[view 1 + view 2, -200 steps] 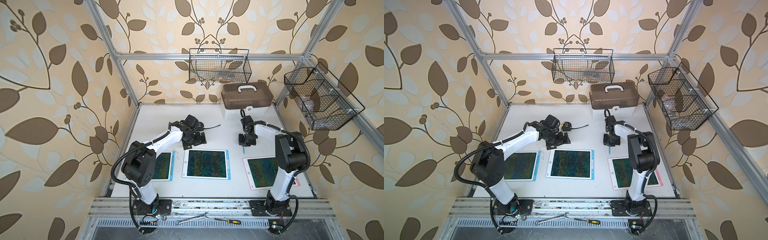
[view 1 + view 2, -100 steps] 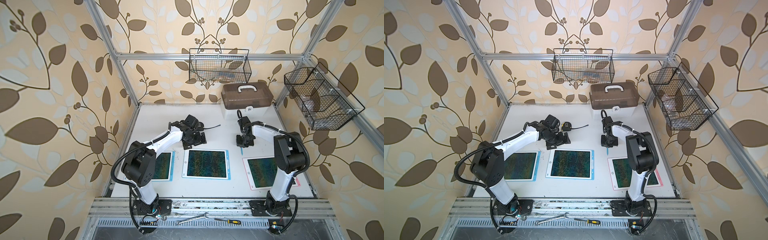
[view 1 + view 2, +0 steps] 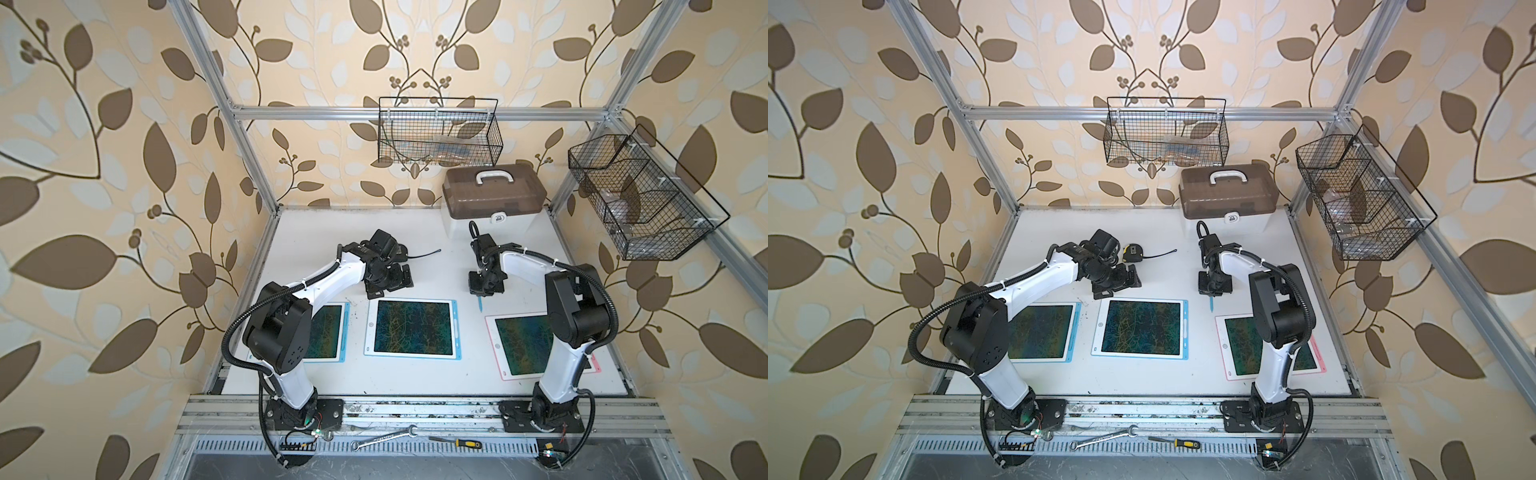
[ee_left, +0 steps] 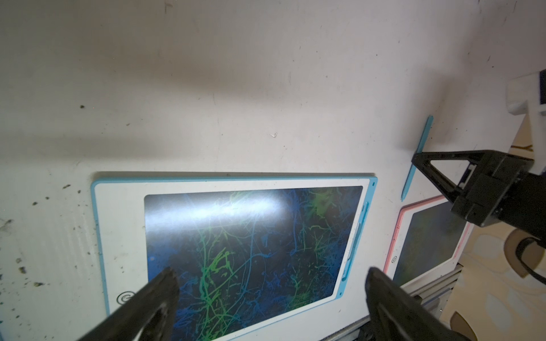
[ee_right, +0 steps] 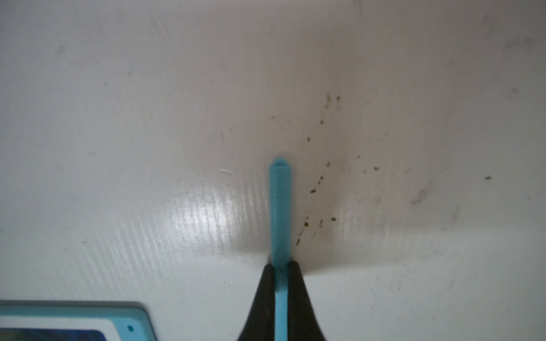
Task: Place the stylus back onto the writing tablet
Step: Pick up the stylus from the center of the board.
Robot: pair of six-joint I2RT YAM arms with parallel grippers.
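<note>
The slim light-blue plastic stylus point(image 5: 280, 212) is pinched in the right claw point(image 5: 280, 265), whose fingers are pressed together on it. It is held low at the white table point(image 5: 118, 118), beyond the gap between the blue-framed writing tablet point(image 4: 124, 236) and the pink-framed tablet point(image 4: 401, 233). The left claw point(image 4: 269, 274) is spread wide above the blue-framed writing tablet.

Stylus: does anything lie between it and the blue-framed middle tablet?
Nothing visible. The right gripper is shut on the stylus, and only bare table separates it from the middle tablet.
</note>
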